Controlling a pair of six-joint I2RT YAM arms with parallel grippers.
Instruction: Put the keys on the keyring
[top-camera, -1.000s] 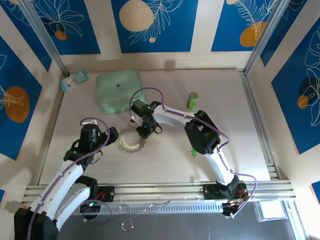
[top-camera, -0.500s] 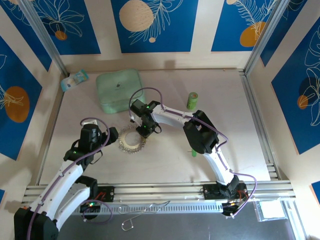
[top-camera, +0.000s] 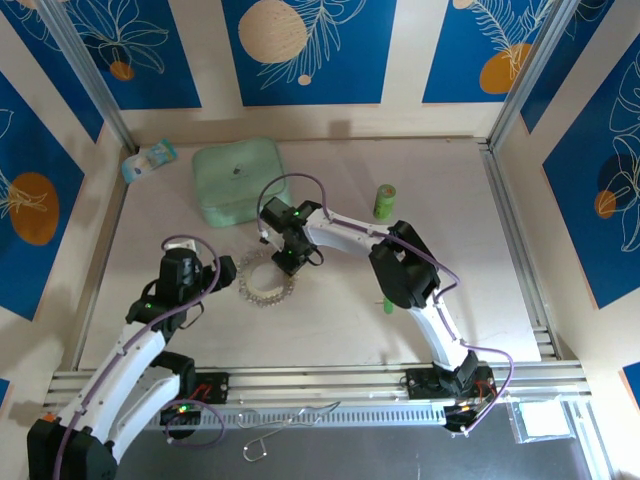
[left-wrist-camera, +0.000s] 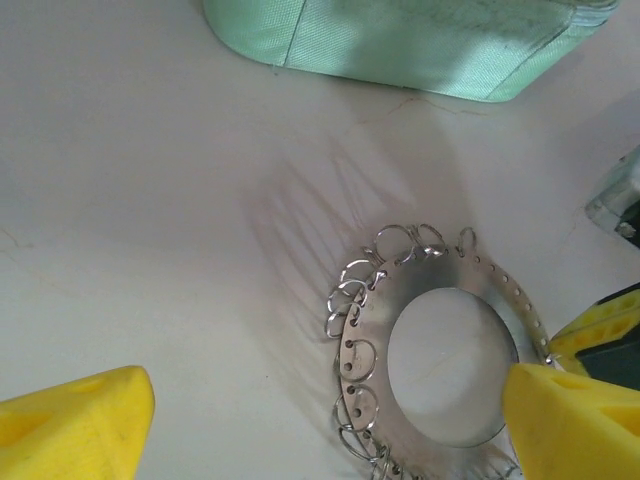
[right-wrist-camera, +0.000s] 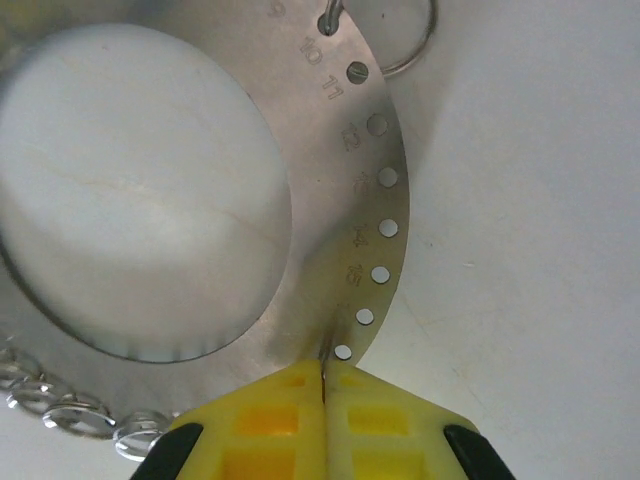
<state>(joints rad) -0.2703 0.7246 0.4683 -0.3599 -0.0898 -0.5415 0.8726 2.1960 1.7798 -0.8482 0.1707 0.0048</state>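
The keyring (top-camera: 262, 280) lies flat on the table, a silvery disc (left-wrist-camera: 440, 270) with a hollow centre, numbered holes and several small wire loops on its rim. My right gripper (top-camera: 286, 260) is shut at the ring's right edge. A thin silvery shaft (right-wrist-camera: 325, 362), seemingly a key's, pokes from between its yellow pads (right-wrist-camera: 270, 410) and touches the disc (right-wrist-camera: 335, 200) beside a hole. The head of that piece is hidden. A small green key (top-camera: 386, 305) lies on the table under the right arm. My left gripper (left-wrist-camera: 320, 430) is open, raised above the table beside the ring's left side (top-camera: 222, 275).
A mint-green square case (top-camera: 238, 182) sits behind the ring and appears at the top of the left wrist view (left-wrist-camera: 400, 40). An upright green cylinder (top-camera: 385, 200) stands to the right. A small packet (top-camera: 150, 160) lies at the back left. The right gripper's yellow finger (left-wrist-camera: 605, 325) shows at the left wrist view's right edge.
The right gripper has edged slightly left at the ring's rim. The ring and the left arm have stayed where they were.
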